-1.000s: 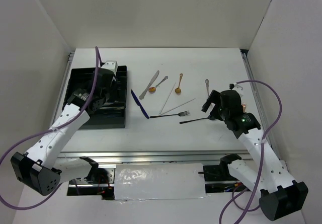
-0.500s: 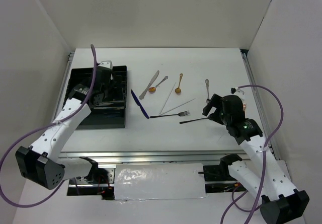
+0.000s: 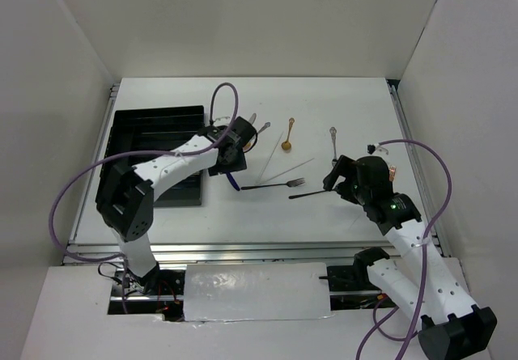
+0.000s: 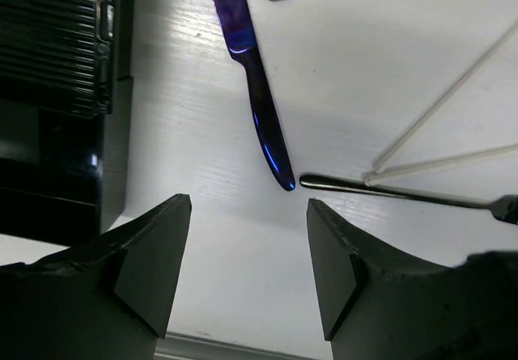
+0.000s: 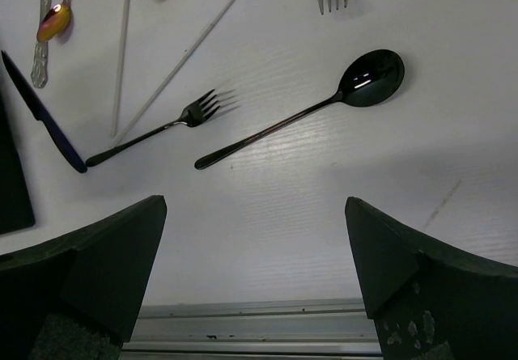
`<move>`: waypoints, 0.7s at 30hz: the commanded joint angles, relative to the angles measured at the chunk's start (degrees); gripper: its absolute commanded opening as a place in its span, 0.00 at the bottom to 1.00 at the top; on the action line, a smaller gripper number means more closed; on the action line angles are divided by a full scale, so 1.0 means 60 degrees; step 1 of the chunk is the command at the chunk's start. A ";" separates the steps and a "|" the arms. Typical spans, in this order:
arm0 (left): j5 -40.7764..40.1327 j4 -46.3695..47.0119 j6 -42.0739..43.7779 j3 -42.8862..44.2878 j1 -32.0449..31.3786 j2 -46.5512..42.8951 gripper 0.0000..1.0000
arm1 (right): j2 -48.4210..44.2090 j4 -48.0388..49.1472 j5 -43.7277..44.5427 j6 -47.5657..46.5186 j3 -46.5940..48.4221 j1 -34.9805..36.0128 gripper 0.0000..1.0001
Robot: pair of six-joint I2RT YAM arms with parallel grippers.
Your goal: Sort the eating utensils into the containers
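The eating utensils lie loose on the white table. In the left wrist view a dark blue knife points its handle end toward my left gripper. That gripper hangs open just short of the handle end with nothing between its fingers. A black fork and silver chopsticks lie to its right. The black tray with the containers is on the left. My right gripper is open and empty, hovering near the handle end of the black spoon.
A gold-bowled spoon and a silver fork lie farther back. A second gold-bowled spoon lies beside a silver knife handle. The table's metal front rail runs close below the right gripper.
My left arm has swung from over the tray rightward to the dark blue knife, and its jaws have narrowed a little. The right arm has barely moved.
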 commanded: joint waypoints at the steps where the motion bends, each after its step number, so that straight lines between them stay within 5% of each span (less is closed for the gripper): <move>1: -0.0190 -0.0062 -0.1586 0.0236 -0.0020 0.0436 0.72 | -0.0134 0.0235 -0.0111 -0.0063 -0.0076 0.0086 1.00; 21: 0.0294 0.1154 -0.1382 0.0880 0.0492 0.3088 0.75 | 0.0511 0.0631 -0.0859 -0.0268 0.0187 0.0101 1.00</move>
